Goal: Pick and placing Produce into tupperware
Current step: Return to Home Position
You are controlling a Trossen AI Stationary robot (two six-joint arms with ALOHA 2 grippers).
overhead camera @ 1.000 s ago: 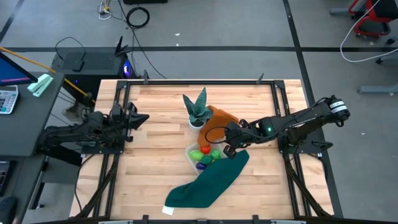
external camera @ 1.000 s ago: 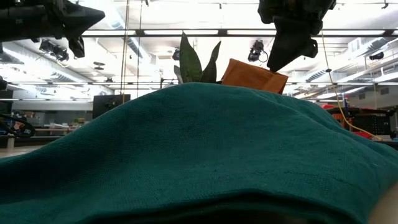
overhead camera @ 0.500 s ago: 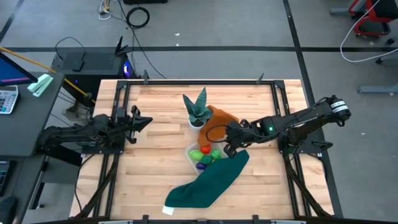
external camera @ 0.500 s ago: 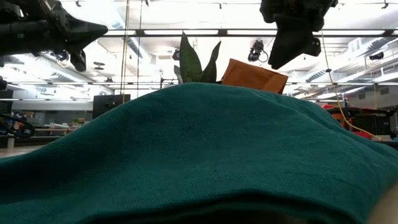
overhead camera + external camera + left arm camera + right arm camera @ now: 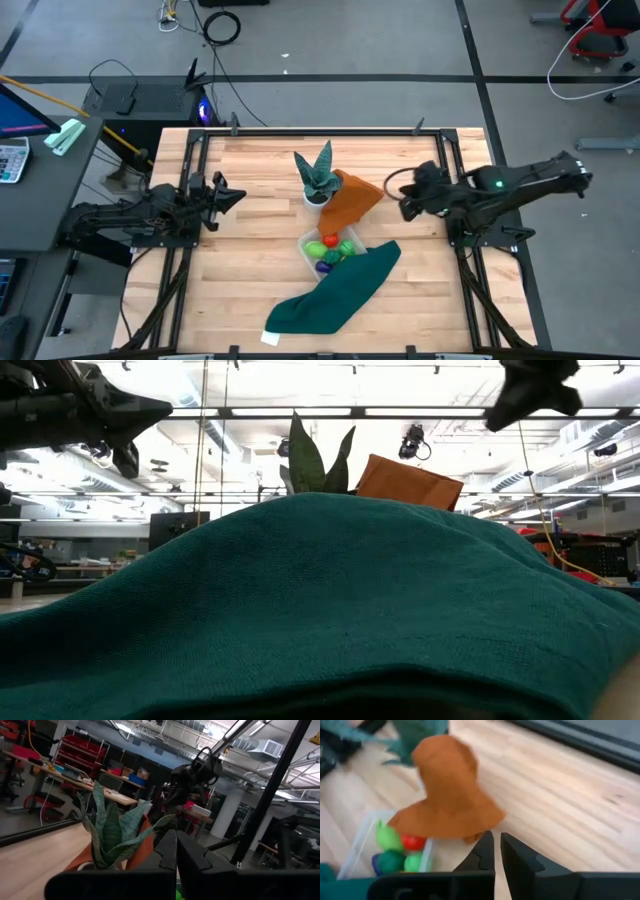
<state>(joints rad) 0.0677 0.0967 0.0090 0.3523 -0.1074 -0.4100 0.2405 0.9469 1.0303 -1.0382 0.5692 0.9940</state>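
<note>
Surface: we record a light wooden plank desk within a black frame, with grey floor around it.

Left side: the left end effector hangs above bare planks, well apart from every item. We see its fingers pressed together, holding nothing.

Centre: a spiky green plant in a white pot. Just beside it, towards the right, lies a crumpled orange cloth. Near the pot, on the front side, stands a clear plastic rectangular box with rounded corners. The produce lies inside it: we count a red ball, green pieces and a purple one, packed touching. A dark teal towel overlaps the box's front right corner and trails towards the front left.

Right side: the right end effector hovers above the desk, beside the orange cloth and clear of it. Its fingers leave only a narrow slit, with nothing between them.
</note>
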